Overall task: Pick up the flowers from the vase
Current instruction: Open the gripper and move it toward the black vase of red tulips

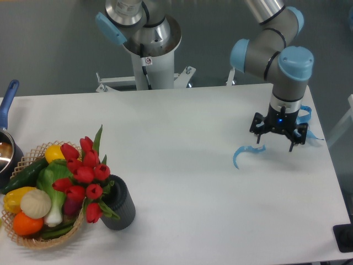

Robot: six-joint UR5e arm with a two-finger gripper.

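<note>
The red tulips [83,174] with green leaves stand in the dark ribbed vase [121,207] at the table's front left, leaning left over a basket. My gripper [276,148] hangs low over the table at the right side, far from the vase. Its black fingers [271,138] are spread apart and hold nothing.
A wicker basket [25,238] of colourful vegetables touches the vase's left side. A metal pot with a blue handle [8,94] sits at the far left edge. The robot base [149,49] stands behind the table. The table's right edge is close to the gripper.
</note>
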